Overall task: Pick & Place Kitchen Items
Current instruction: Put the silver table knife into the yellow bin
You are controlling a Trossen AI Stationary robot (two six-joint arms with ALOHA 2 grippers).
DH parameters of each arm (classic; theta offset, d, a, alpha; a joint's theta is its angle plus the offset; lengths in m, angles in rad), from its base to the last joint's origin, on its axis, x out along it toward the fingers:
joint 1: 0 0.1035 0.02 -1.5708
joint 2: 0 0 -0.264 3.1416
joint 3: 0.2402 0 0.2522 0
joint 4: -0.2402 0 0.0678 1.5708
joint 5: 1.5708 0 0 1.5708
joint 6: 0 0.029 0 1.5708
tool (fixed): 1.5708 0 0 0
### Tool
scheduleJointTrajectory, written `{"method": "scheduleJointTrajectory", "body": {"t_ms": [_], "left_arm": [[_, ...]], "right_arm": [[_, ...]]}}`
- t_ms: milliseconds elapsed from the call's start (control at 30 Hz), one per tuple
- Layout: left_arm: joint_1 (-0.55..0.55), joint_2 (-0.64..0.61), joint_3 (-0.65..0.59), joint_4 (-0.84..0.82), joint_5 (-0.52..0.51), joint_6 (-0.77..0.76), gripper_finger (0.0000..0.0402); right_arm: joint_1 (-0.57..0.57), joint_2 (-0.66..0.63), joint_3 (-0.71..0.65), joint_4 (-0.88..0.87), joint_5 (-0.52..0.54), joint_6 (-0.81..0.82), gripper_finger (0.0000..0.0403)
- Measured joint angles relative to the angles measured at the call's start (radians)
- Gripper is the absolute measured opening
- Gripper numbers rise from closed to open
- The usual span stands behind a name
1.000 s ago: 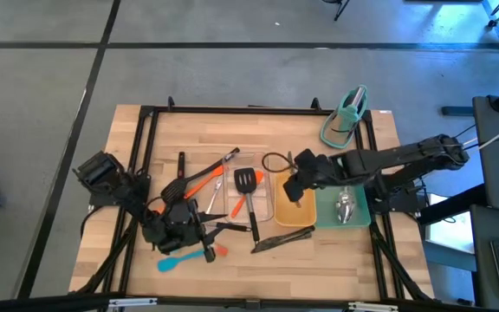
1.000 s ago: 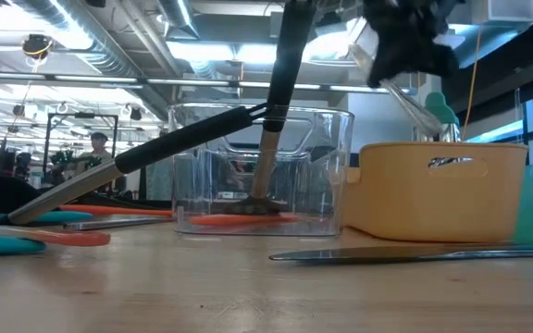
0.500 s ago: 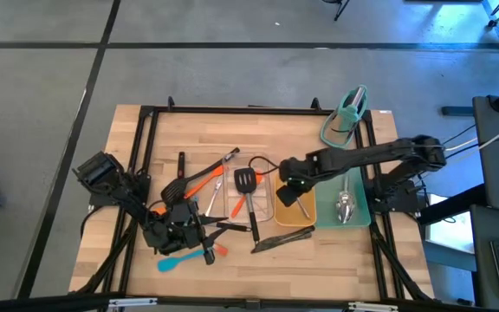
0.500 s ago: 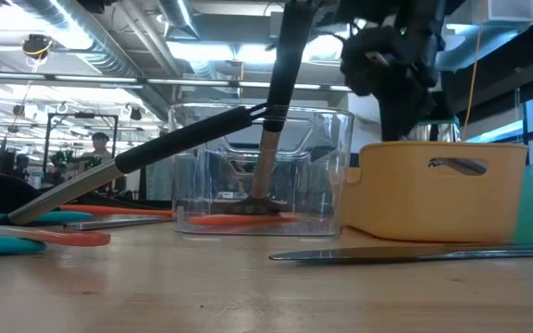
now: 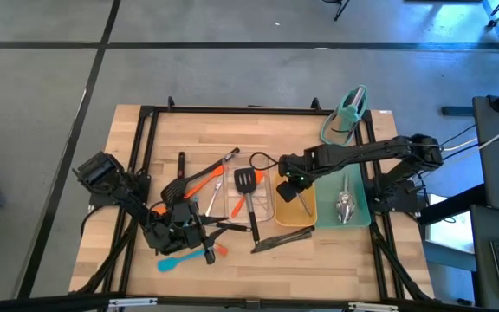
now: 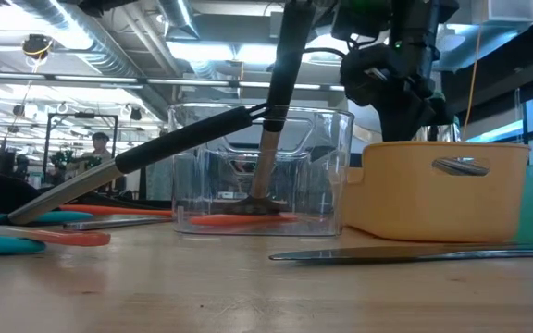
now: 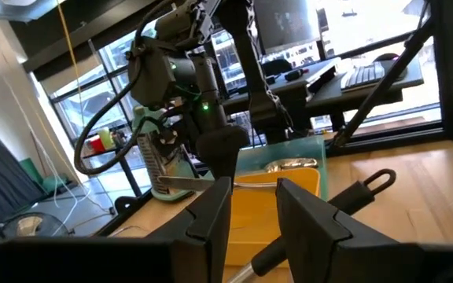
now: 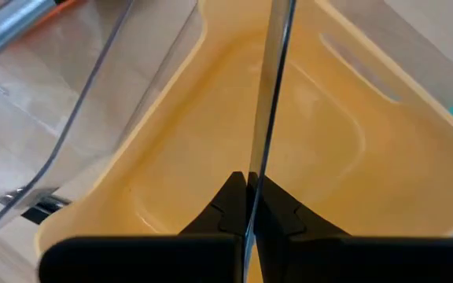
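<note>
My right gripper (image 5: 299,185) hangs over the yellow tray (image 5: 286,211), shut on a thin steel utensil (image 5: 305,204) that reaches down into the tray; in the low view the tray wall (image 6: 442,190) hides its lower end. My left gripper (image 5: 210,229) stands level near the table's front left, fingers apart. A black handle with a loop end (image 7: 372,185) runs past those fingers. A black slotted turner (image 5: 248,181) leans in the clear tray (image 6: 202,166). A steel spoon lies on the teal tray. My right gripper pinches the steel utensil's upper end (image 8: 256,157) between its two fingers (image 8: 230,196). The fingers come steeply from above, along the utensil. The utensil hangs below them over the yellow tray's floor (image 8: 171,157); whether its far end rests there I cannot tell. My left gripper's fingers (image 7: 211,220) stand beside the black handle; I cannot tell whether they touch it.
Orange-tipped tongs (image 5: 199,180), a blue spatula (image 5: 173,262) and dark tongs (image 5: 282,239) lie on the wooden table around the trays. A teal stand (image 5: 346,117) sits at the far right corner. A black frame runs along the table's edges.
My right gripper has sunk toward the yellow tray and tipped to point more steeply down. The steel utensil has swung with it and now hangs down into the tray.
</note>
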Motion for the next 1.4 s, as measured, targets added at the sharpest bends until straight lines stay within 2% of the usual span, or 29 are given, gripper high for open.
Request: {"method": "scheduleJointTrajectory", "body": {"t_ms": [567,1400], "left_arm": [[0.000,0.000,0.000,-0.021,-0.025,-0.015,0.0097],[0.000,0.000,0.000,-0.030,-0.027,-0.016,0.0098]], "right_arm": [[-0.008,0.137,0.000,0.010,-0.117,-0.053,0.0006],[-0.022,0.141,0.000,0.073,-0.101,-0.066,0.0006]]}}
